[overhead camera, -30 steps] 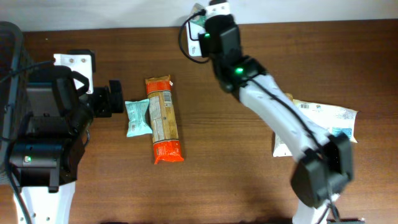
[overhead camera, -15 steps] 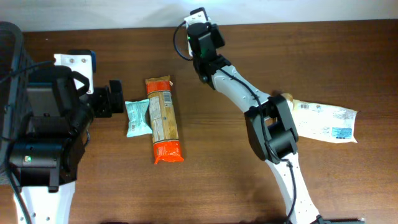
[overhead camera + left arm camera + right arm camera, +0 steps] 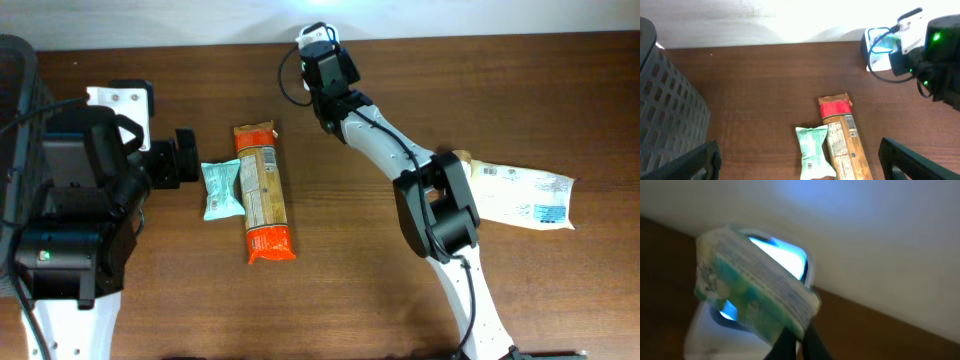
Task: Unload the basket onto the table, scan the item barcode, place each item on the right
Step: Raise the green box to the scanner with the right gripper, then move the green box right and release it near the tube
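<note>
While my right gripper [image 3: 794,336] clamps the packet [image 3: 755,285] before the lit scanner [image 3: 785,255] at the table's [image 3: 360,290] far edge, left gripper [image 3: 799,147] spread wide, I judge scanning underway; next, set the packet down on the table.

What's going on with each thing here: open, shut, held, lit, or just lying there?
Left gripper: open, empty.
Right gripper: shut on the held packet.
Held packet: up in the air, right in front of the scanner.
Scanner: lit, glowing blue.
Teal packet: lying flat, against the orange packet.
Orange packet: lying flat.
White packet: lying flat, one end hidden under the right arm.
Basket: inside not visible.
</note>
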Action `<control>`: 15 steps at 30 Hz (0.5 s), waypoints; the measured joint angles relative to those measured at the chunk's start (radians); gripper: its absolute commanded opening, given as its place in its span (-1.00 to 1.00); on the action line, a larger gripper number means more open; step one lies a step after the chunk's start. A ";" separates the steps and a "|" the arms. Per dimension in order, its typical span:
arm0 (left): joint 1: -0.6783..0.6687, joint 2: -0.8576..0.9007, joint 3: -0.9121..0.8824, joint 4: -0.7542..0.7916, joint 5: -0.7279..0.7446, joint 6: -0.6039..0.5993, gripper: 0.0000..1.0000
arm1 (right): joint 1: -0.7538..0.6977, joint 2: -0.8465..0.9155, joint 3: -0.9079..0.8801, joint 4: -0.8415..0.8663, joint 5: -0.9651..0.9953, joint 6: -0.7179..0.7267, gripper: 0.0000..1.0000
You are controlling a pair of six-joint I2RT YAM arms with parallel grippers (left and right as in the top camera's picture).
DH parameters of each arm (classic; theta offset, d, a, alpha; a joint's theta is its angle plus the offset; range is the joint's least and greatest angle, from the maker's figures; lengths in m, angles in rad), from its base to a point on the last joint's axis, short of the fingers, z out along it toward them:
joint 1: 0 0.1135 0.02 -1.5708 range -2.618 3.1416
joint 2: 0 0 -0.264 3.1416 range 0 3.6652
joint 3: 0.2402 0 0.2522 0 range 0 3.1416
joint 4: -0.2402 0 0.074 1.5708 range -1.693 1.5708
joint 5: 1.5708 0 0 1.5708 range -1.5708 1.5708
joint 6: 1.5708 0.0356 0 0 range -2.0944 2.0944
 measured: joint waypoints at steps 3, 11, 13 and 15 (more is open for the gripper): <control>0.000 0.000 0.000 -0.001 0.000 0.000 0.98 | 0.002 -0.222 -0.003 -0.358 -0.127 0.227 -0.92; 0.000 0.000 0.000 -0.001 0.000 0.000 0.98 | -0.172 -0.490 0.010 -1.421 -0.327 0.527 -0.92; 0.000 0.000 0.000 -0.001 0.000 0.000 0.98 | -0.309 -0.490 0.009 -1.530 -0.331 0.539 -0.92; 0.000 0.000 0.000 -0.001 0.000 0.000 0.98 | -0.487 -0.489 0.009 -1.572 -0.382 0.508 -0.72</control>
